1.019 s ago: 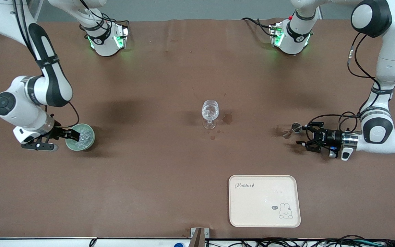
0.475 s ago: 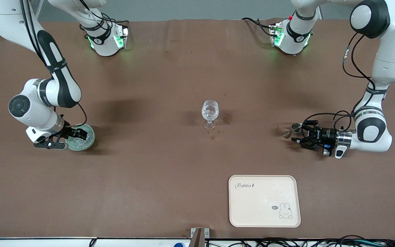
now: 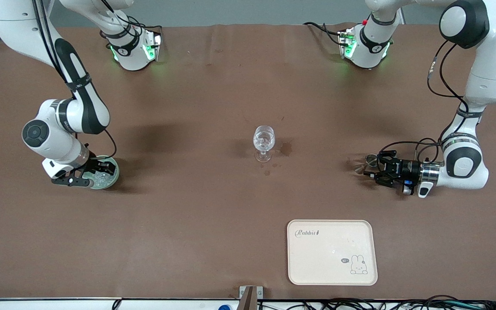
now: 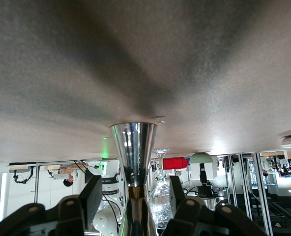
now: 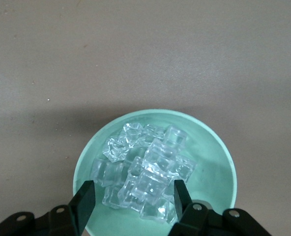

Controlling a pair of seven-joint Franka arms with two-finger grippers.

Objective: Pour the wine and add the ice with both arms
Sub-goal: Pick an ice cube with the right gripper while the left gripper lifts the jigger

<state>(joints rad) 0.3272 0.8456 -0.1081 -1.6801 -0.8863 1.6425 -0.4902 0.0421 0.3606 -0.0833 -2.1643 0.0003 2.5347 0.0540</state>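
Note:
A clear stemmed glass (image 3: 264, 142) stands at mid-table. A green bowl (image 3: 109, 178) full of ice (image 3: 100, 174) sits toward the right arm's end. My right gripper (image 3: 100, 171) is open, pointing down over the bowl. In the right wrist view its fingers (image 5: 86, 199) straddle the ice (image 5: 145, 172) inside the bowl (image 5: 219, 147). A metal jigger (image 3: 371, 162) stands toward the left arm's end. My left gripper (image 3: 373, 167) is level with it and open. In the left wrist view the jigger (image 4: 133, 147) stands between the fingers (image 4: 92, 194) with gaps on both sides.
A cream tray (image 3: 332, 252) with a rabbit print lies nearer the front camera than the jigger. Dark wet spots (image 3: 286, 149) mark the brown cloth beside the glass. The glass also shows in the left wrist view (image 4: 161, 196), past the jigger.
My right gripper has moved in over the bowl and come down to the ice. My left gripper has slid forward so that its fingers now flank the jigger.

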